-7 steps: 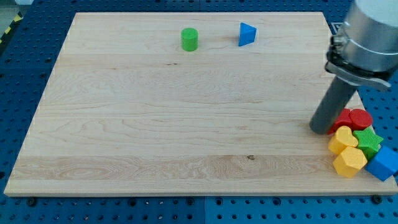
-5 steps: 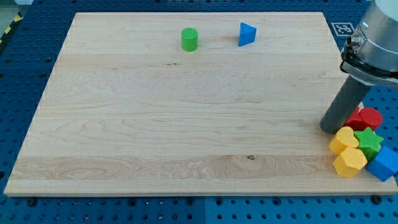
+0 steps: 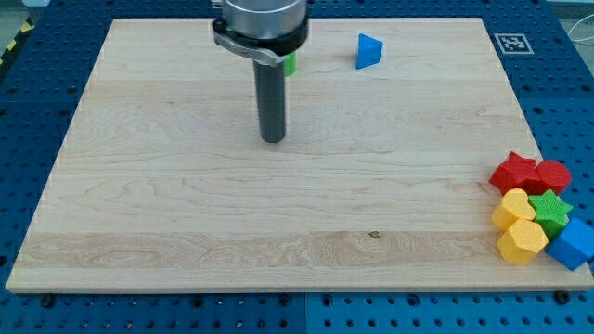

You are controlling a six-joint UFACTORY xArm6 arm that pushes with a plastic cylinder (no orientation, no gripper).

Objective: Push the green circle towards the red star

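The green circle [image 3: 290, 63] sits near the view's top, mostly hidden behind my rod; only a sliver shows at the rod's right. My tip [image 3: 273, 139] rests on the board below the green circle, toward the view's bottom, apart from it. The red star [image 3: 515, 173] lies at the view's right edge of the board, far from both, at the top left of a cluster of blocks.
A blue triangle [image 3: 368, 50] sits at the view's top, right of the green circle. Beside the red star are a red block [image 3: 553, 174], two yellow blocks [image 3: 511, 208] [image 3: 522, 241], a green star [image 3: 550, 210] and a blue block [image 3: 573, 245].
My rod has moved from beside the red star at the view's right across to the view's top centre, just below the green circle. The red star and the red block beside it have moved a little to the view's right; no other block has moved.
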